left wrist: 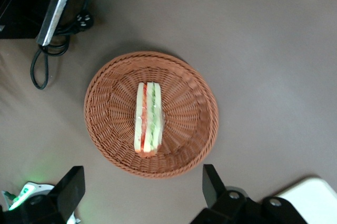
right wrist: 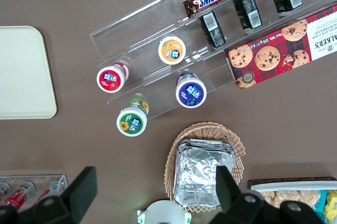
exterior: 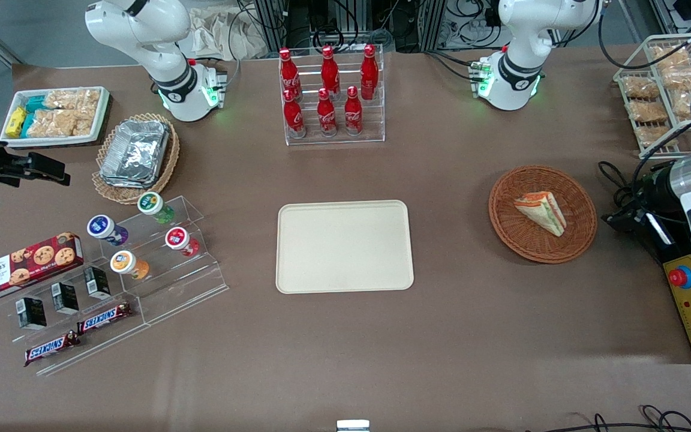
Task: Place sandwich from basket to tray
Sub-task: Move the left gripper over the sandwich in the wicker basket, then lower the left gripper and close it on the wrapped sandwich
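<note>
Reddish-brown wicker basket (exterior: 542, 214) sits on the tabletop (exterior: 477, 336) toward the working arm's end. Sandwich (exterior: 541, 212) lies in it near the middle — a wedge on its side, orange-red and green layers showing along the cut edge. Beige tray (exterior: 344, 246) sits well apart from the basket, mid-tabletop, nothing on it. Hand (left wrist: 142, 192) hovers high above the basket — fingers (left wrist: 213, 184) spread wide, gripping nothing, clear of the wicker rim.
</note>
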Motion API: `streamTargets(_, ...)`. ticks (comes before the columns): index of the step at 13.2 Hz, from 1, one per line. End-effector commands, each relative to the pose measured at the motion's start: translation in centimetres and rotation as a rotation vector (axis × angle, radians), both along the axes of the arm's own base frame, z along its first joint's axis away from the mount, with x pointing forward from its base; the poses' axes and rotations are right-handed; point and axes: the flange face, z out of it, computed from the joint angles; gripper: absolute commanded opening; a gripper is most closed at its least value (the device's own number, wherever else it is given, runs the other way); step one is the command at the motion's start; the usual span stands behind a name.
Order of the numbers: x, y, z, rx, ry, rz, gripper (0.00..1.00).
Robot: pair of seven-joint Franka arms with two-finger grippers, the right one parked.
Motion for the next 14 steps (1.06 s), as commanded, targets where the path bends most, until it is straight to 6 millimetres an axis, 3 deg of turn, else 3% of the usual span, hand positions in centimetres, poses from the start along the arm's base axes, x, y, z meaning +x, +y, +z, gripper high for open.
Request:
streamTargets(1, -2.7, 0.8, -1.9, 0.026, -0.076, 0.109, 0.99)
streamTargets(5, -7.3, -0.4, -4.9, 0.031, -0.144, 0.178, 0.99)
streamTargets(9, -8.6, -3.4, -7.0, 0.053, -0.173, 0.223, 0.99)
streamTargets(14, -11.2, -3.8, -12.5, 0.047, -0.212, 0.252, 0.99)
